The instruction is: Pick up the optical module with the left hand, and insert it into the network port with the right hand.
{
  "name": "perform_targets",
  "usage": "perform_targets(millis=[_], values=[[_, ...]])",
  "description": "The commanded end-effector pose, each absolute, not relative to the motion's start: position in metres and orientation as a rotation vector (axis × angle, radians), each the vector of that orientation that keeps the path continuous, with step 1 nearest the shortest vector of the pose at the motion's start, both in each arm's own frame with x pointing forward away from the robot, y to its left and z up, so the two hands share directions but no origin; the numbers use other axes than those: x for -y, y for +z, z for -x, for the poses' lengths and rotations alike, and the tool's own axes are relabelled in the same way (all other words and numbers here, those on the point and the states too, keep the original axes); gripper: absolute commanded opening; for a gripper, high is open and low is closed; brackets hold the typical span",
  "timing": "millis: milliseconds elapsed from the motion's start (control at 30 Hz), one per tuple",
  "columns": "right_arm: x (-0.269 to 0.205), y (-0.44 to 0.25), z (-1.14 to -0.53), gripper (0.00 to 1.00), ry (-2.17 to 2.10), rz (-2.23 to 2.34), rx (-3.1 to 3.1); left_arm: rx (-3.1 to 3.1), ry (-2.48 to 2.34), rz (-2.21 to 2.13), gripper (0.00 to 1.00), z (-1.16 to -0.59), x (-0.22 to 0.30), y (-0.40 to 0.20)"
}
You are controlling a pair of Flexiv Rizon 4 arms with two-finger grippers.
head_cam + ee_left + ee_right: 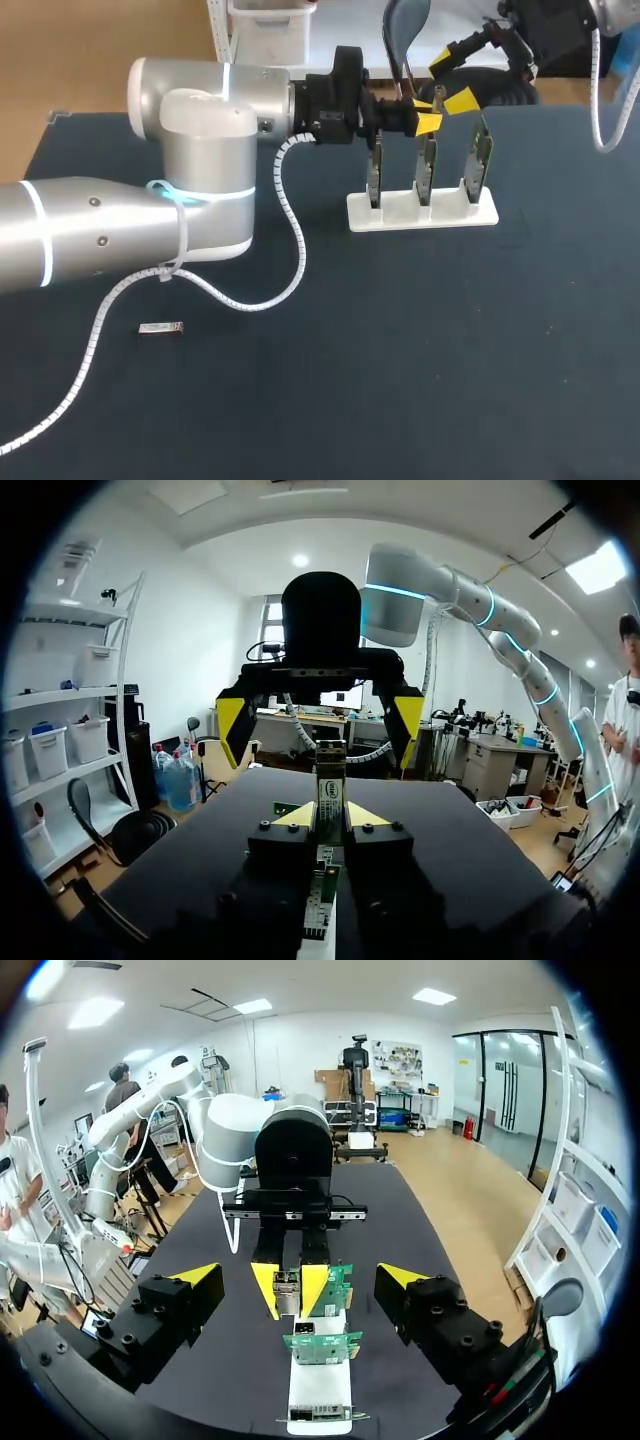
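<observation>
The table [400,350] is dark navy. The rack [422,212] is white, each circuit board [481,150] green. The left gripper [427,113] is black with yellow tips; its arm [200,170] is silver-grey with a light-blue ring [36,200]. The optical module [160,327] is silver.

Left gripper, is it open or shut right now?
Shut. In the right wrist view the left gripper has both yellow fingertips pressed against a small metal optical module between them.

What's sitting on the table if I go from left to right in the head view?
Small silver piece lying flat → white stand holding three upright green boards.
</observation>
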State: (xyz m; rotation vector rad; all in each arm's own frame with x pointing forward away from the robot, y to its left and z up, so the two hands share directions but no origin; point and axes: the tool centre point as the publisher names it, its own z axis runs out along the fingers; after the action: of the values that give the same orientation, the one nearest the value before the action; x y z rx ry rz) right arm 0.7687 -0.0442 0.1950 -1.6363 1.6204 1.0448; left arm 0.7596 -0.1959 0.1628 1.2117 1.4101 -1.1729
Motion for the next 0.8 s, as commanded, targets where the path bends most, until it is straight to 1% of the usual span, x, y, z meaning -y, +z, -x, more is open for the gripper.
perform_targets(millis=[33,800], values=[[0.0428,0.1952,-0.7642,1.00,1.036,1.631,-1.626,-1.412,-1.172,-1.212,0.00,-0.7598,0.1961,0.1629],[0.0419,0.1932,-0.7634,1.00,1.026,1.611,-1.669,-1.412,-1.172,-1.212,0.00,-0.7598,0.1961,0.1629]])
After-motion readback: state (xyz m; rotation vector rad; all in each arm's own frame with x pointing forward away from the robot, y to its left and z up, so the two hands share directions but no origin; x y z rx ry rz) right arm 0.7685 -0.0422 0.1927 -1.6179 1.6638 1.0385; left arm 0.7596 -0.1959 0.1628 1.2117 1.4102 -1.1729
